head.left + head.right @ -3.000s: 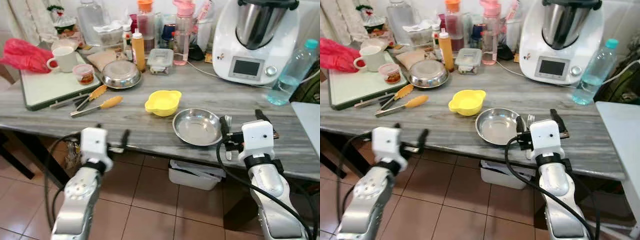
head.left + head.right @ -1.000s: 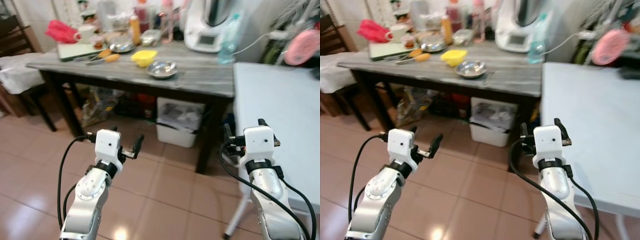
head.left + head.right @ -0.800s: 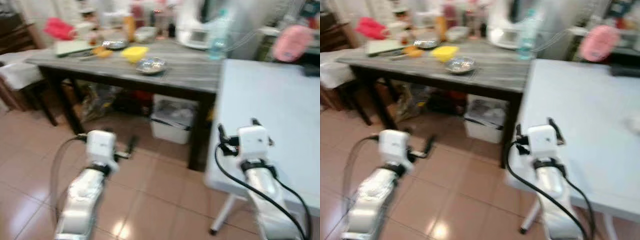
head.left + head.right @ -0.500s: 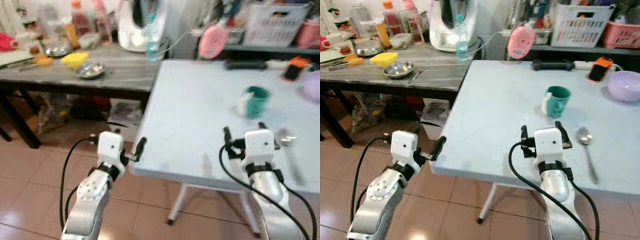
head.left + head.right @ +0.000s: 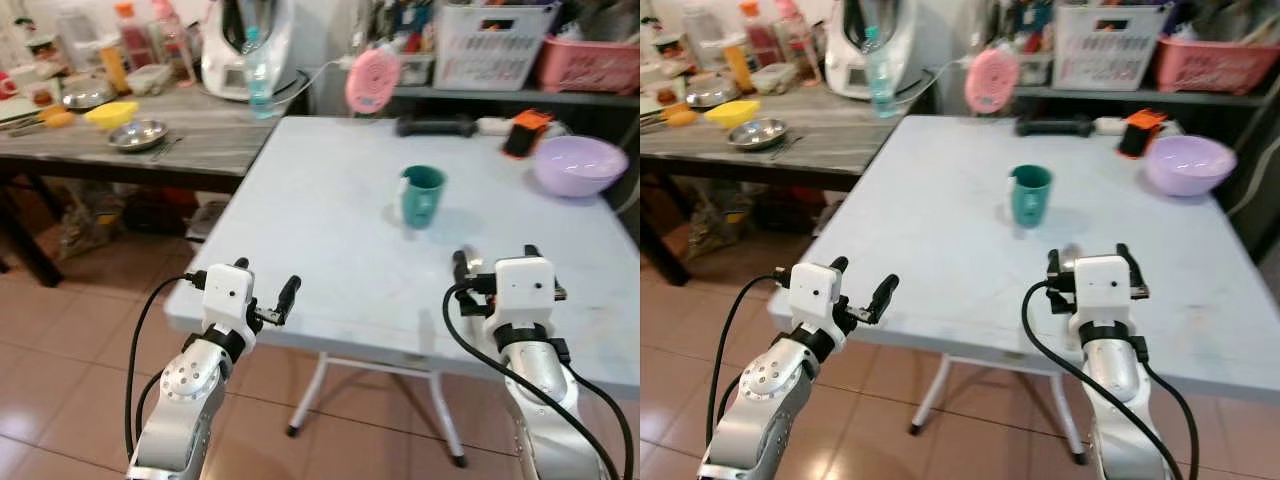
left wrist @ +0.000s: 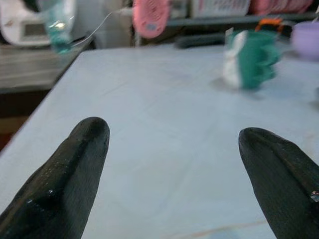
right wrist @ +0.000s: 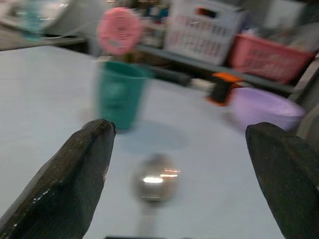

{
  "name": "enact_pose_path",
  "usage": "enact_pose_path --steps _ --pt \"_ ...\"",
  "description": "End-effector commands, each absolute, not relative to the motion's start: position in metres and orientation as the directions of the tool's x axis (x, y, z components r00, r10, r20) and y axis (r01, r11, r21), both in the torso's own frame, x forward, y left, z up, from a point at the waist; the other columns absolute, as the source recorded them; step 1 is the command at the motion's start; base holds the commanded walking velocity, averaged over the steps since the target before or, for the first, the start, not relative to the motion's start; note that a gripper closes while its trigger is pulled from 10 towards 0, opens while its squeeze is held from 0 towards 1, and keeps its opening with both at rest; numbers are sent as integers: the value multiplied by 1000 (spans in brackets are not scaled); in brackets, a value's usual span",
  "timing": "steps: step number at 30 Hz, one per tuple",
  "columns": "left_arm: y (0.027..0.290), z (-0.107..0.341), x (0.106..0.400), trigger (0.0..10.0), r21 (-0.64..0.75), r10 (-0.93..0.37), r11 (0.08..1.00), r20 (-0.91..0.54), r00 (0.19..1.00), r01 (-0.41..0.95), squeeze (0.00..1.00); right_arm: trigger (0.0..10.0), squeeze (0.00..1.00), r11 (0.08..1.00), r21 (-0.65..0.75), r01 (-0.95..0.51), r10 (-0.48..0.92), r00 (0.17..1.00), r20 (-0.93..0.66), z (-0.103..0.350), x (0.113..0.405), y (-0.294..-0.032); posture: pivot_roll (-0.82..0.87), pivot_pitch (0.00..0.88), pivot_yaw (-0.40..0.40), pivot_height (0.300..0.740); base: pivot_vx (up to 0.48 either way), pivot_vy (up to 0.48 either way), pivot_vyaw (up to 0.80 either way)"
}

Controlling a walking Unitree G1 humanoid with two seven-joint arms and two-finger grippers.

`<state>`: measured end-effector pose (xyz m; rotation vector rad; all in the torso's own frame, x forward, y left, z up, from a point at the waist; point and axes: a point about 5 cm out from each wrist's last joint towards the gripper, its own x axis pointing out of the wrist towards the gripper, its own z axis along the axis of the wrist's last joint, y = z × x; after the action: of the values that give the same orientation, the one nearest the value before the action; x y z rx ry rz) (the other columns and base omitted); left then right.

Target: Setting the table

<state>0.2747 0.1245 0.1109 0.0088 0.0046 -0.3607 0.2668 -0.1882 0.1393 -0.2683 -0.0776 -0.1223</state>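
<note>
A pale blue table (image 5: 330,230) stands right in front of me. On it are a green mug (image 5: 422,195) near the middle, a purple bowl (image 5: 581,164) at the far right, and a metal spoon (image 7: 155,178) lying just beyond my right gripper. My left gripper (image 5: 265,277) hovers open and empty at the table's near left corner. My right gripper (image 5: 495,257) is open and empty over the near right part, pointing past the spoon toward the mug (image 7: 119,94). The left wrist view looks across the tabletop to the mug (image 6: 251,59).
A grey wooden table (image 5: 200,150) to the left carries a steel bowl (image 5: 137,133), a yellow bowl (image 5: 110,113), a water bottle (image 5: 258,70) and a kitchen machine (image 5: 245,45). Behind are a pink fan (image 5: 367,82), a dark dumbbell (image 5: 435,125) and baskets (image 5: 490,40).
The camera has swung right, from the grey table to the pale blue table, which now sits centred in view. Both grippers stay open and empty.
</note>
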Motion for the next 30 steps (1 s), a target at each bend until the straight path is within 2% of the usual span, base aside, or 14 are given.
enact_pose_path --steps 1,7,9,20,25,27,30 --pt "132 111 275 10000 7 -351 936 -10 936 351 0 10000 702 967 -224 124 -108 991 80 138 269 -182 -74 0 48 740 0 0 0" --pt "125 109 274 10000 -22 -418 908 -27 908 417 0 10000 702 978 -146 148 -143 989 44 134 271 -184 -73 0 49 740 0 0 0" --pt "119 108 272 10000 -11 -480 877 -39 877 480 0 10000 702 983 -101 154 -152 988 23 132 274 -183 -72 0 51 740 0 0 0" --pt "112 106 263 10000 1 -560 828 -48 827 560 0 10000 698 992 6 123 -122 992 -37 128 285 -171 -67 0 59 740 0 0 0" --pt "110 109 264 10000 -7 -591 807 -43 806 591 0 10000 698 991 113 69 -56 992 -118 119 297 -146 -52 0 62 740 0 0 0" --pt "106 114 262 10000 35 -647 761 -37 762 648 0 10000 694 991 127 33 -16 991 -132 116 305 -133 -40 8 63 740 0 0 0" --pt "100 117 257 10000 17 -704 709 -45 709 705 0 10000 694 991 128 43 -18 982 -190 111 317 -124 -29 27 69 740 0 0 0"
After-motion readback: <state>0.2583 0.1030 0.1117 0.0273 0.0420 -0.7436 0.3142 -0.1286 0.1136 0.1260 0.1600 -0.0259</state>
